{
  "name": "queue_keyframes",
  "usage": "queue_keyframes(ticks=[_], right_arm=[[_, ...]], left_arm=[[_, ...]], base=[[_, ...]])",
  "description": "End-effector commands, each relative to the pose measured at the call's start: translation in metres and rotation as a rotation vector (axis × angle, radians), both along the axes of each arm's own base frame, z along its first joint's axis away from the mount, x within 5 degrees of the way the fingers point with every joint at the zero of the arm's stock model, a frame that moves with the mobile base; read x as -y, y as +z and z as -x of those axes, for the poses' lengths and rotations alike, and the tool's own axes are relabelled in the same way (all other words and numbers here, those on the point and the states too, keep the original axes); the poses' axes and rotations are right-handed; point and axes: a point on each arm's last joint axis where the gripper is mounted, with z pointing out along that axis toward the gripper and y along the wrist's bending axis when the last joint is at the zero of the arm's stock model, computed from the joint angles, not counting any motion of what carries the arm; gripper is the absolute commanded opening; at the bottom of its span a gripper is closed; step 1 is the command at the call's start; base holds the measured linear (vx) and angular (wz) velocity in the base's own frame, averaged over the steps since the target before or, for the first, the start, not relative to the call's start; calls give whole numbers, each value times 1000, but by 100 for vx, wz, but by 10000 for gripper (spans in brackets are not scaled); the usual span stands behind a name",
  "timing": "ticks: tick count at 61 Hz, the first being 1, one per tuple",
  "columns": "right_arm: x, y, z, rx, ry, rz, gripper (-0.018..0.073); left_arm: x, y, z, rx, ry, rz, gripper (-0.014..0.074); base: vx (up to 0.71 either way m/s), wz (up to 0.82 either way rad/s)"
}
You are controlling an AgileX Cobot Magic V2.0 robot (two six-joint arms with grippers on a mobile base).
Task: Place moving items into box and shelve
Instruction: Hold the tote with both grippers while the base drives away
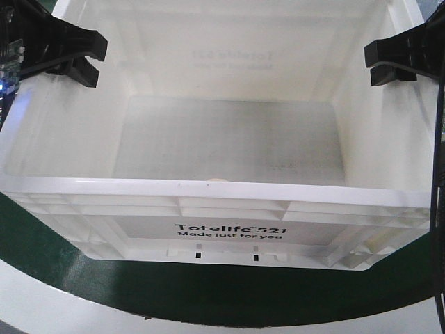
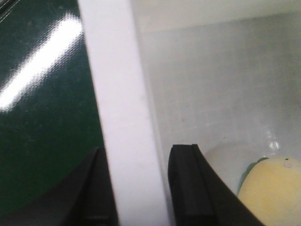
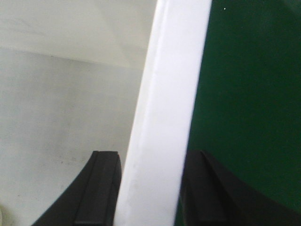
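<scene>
Currently the left claw (image 2: 139,149) is pinching the left rim of the white Totelife 521 crate (image 1: 229,189), 1 finger inside and 1 outside, and the right claw (image 3: 150,154) is clamping the right rim likewise. The crate is held up above the green counter (image 1: 208,296). A yellow plush ball (image 2: 273,190) is lying inside, near the left claw.
</scene>
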Motion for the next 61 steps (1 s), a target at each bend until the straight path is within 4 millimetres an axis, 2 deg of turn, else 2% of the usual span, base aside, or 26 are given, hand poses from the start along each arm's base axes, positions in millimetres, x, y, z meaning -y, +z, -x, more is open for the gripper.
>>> queue_keyframes(ticks=[1,61], right_arm=[[1,29,3,178,-13,-47,-6],[1,29,3,178,-13,-47,-6]], left_arm=[[3,36,14,171,-30,124,-4],[3,36,14,172,-29,124,-4]], base=[[0,0],[-1,1]])
